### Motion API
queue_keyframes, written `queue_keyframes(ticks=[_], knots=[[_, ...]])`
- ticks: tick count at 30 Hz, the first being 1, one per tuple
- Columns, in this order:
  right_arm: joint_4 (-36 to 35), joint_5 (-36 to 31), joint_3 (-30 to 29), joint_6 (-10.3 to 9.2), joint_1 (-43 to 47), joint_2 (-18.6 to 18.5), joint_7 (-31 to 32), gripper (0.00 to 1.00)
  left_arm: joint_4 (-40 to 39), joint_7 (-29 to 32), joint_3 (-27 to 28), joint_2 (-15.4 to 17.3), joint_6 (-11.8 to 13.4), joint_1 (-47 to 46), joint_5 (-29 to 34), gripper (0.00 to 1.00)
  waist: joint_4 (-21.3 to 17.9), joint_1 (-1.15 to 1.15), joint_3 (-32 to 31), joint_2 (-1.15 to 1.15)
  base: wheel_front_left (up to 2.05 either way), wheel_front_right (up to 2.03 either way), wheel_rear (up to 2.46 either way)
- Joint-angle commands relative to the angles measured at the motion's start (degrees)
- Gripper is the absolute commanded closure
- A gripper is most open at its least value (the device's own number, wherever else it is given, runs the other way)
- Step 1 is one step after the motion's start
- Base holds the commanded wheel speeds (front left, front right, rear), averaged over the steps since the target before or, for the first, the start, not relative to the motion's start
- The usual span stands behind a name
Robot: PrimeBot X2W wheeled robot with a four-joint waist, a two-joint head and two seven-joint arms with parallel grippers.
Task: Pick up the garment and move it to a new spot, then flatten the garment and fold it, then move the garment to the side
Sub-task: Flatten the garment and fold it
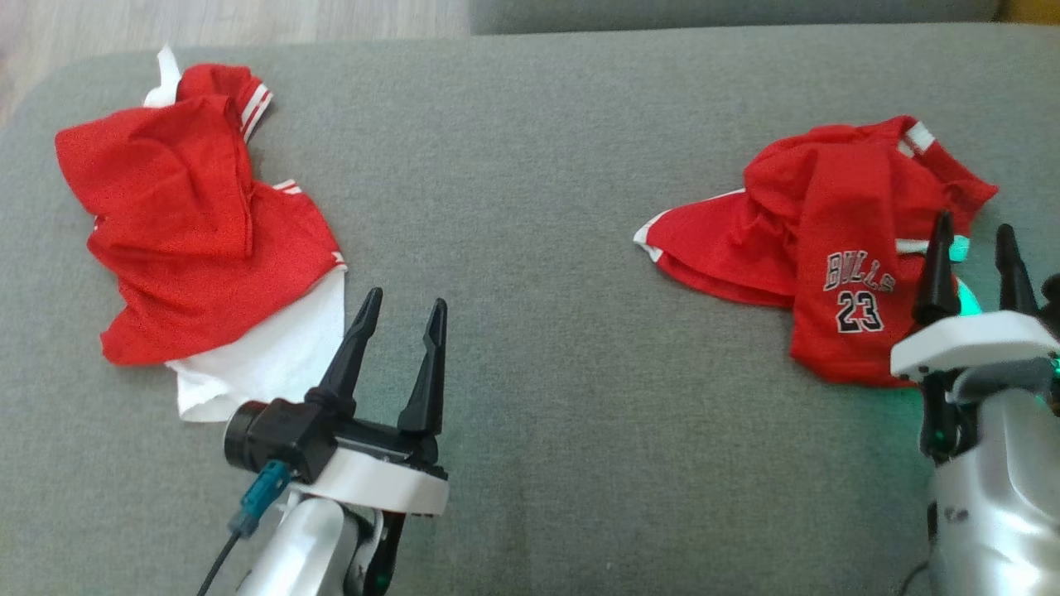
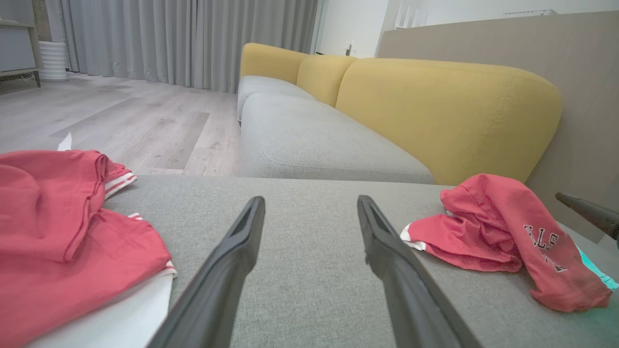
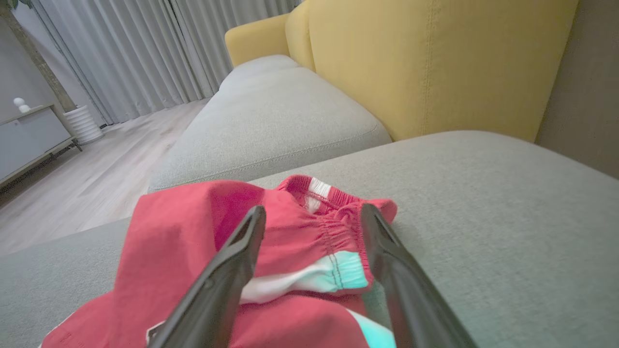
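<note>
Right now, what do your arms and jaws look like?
Silver arms with white collars. The left gripper and right gripper each have two long, pointy black jaws. The left carries a blue plug and dark cable; the right glows green.

- From the head we look steeply down on the grey cushion [image 1: 530, 165] from middling range, with a red-and-white garment [image 1: 190, 232] at 10 o'clock and a lettered red garment [image 1: 828, 240] at 3 o'clock.
- Our left wrist camera sits low over that cushion, facing along it toward the yellow backrest [image 2: 435, 111] at 1 o'clock.
- Our right wrist camera faces likewise, closest of all, just above the lettered red garment.
- All three views share that garment and the cushion.
</note>
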Motion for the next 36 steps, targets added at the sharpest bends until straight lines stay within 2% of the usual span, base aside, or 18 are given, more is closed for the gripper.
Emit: queue_keyframes(ticks=[1,10,15,18,19,20,25,29,32,36], knots=[[0.0,-0.2,0.9,-0.04,-2.9,-0.2,-0.1,0.00,-1.2,-0.4,2.1,-0.1,-0.5,-2.3,0.9,0.00,0.5,-0.01,0.7,0.00,0.00,0.00,0.00],[11.4,-6.0,-5.7,-0.04,-9.3,-0.2,-0.8,0.00,0.3,-0.4,2.3,-1.1,-2.3,-3.4,2.1,0.00,1.6,-0.01,2.1,0.00,0.00,0.00,0.00],[16.2,-7.6,-7.9,-0.04,-10.8,-0.2,-1.4,0.00,0.8,-0.4,2.4,-1.6,-2.7,-3.4,2.4,0.00,1.6,-0.01,2.0,0.00,0.00,0.00,0.00],[18.7,-7.4,-7.0,-0.04,-11.7,-0.2,-2.0,0.00,1.0,-0.4,2.5,-1.9,-2.9,-3.3,2.6,0.00,1.4,-0.01,1.8,0.00,0.00,0.00,0.00],[19.3,-7.4,-6.7,-0.04,-11.9,-0.2,-2.2,0.15,1.1,-0.4,2.6,-2.0,-2.9,-3.3,2.6,0.00,1.4,-0.01,1.7,0.00,0.00,0.00,0.00],[19.7,-7.2,-6.3,-0.04,-12.2,-0.2,-2.4,1.00,1.1,-0.4,2.6,-2.1,-3.0,-3.3,2.6,0.00,1.3,-0.01,1.6,0.00,0.00,0.00,0.00],[18.0,-7.6,-6.3,-0.04,-12.7,-0.2,-3.0,1.00,1.5,-0.4,3.3,-2.3,-3.2,-2.9,2.9,0.00,0.5,-0.01,0.7,0.00,0.00,0.00,0.00],[12.5,-8.9,-8.6,-0.04,-12.5,-0.4,-3.1,1.00,1.4,-0.4,4.0,-2.5,-3.2,-2.2,2.8,0.00,-0.2,-0.01,-0.6,0.00,0.00,0.00,0.00],[9.5,-9.5,-9.4,-0.04,-12.4,-1.3,-3.1,1.00,1.3,-0.4,4.3,-2.6,-3.2,-1.9,2.7,0.00,-0.4,-0.01,-1.3,0.00,0.00,0.00,0.00],[3.2,-10.7,-9.8,-0.04,-13.3,-4.6,-2.8,1.00,1.0,-0.4,5.1,-2.9,-3.3,-1.1,2.1,0.00,-0.7,-0.01,-2.9,0.00,0.00,0.00,0.00]])
